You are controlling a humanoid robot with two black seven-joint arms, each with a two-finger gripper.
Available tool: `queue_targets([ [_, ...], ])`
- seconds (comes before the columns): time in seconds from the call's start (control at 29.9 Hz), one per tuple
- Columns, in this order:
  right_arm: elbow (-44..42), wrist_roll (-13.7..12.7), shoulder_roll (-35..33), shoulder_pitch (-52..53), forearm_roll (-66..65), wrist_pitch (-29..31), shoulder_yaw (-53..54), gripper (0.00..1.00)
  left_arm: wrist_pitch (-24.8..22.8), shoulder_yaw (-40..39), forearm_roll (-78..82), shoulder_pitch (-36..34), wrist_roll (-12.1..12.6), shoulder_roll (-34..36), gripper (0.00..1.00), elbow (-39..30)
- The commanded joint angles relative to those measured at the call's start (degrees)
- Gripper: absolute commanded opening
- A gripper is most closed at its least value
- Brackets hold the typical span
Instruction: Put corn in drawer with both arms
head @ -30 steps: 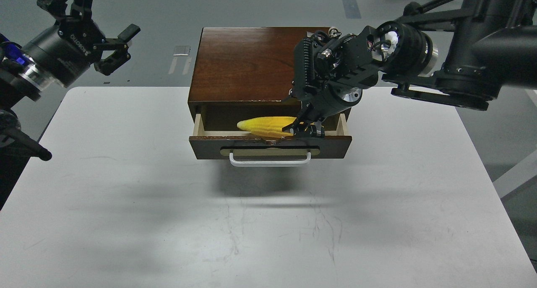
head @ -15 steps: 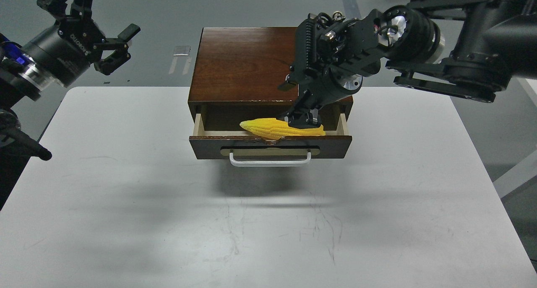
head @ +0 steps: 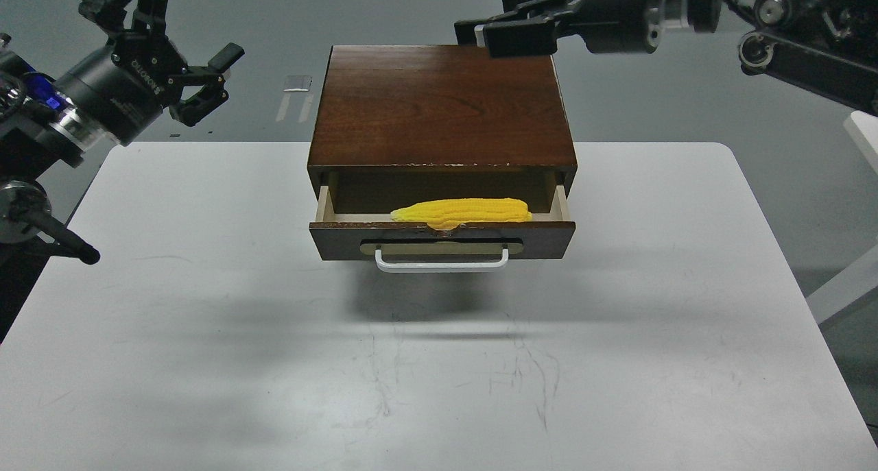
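The corn [head: 461, 210] is seen lying lengthwise in the pulled-out drawer [head: 442, 239], its tapered tip to the left and its thick end to the right, pressed against the inner face of the drawer front and seemingly riding a little above that front's top edge. The chief risk is judged to lie there: if the drawer is pushed shut while the cob sits high, it could be caught against the lower edge of the cabinet [head: 442, 104], jamming the drawer or scraping the kernels. A second risk is judged to come from the cabinet itself, which stands loose on the worktop [head: 206, 334]; a push on the white handle [head: 442, 260] that is not square could slide or turn the whole box toward the far side instead of closing it. Neither pincer is touching anything. The left pincer [head: 206, 80] is held well apart from the cabinet, up at the far left above the worktop's edge, with its fingers spread wide and nothing between them. The right pincer [head: 504, 29] is held high beyond the far right corner of the cabinet's top, seen nearly side-on; its fingers appear parted and empty, though the width of the gap cannot be judged from this angle.
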Motion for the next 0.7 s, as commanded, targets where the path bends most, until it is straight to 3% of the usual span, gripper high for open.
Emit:
queue_targets([
  [0.0, -0.3, 0.0, -3.8, -7.6, 11.9, -0.5, 5.5, 1.0, 0.0, 0.0, 0.0, 0.1, -0.1, -0.8, 0.98, 0.1],
  [0.33, -3.0, 0.0, -4.7, -34.8, 38.1, -5.1, 27.6, 0.99, -0.2, -0.1, 0.0, 0.9, -0.2, -2.9, 0.98, 1.1],
  [0.47, -6.3, 0.0, -3.7, -42.4, 45.1, -3.1, 33.1, 1.0, -0.7, -1.1, 0.3, 2.7, -0.2, -4.4, 0.98, 1.5],
  [0.67, -9.2, 0.0, -2.7, -49.3, 50.6, 5.3, 34.8, 1.0, -0.7, -3.8, 0.9, 6.2, -0.1, -6.6, 0.98, 2.2],
])
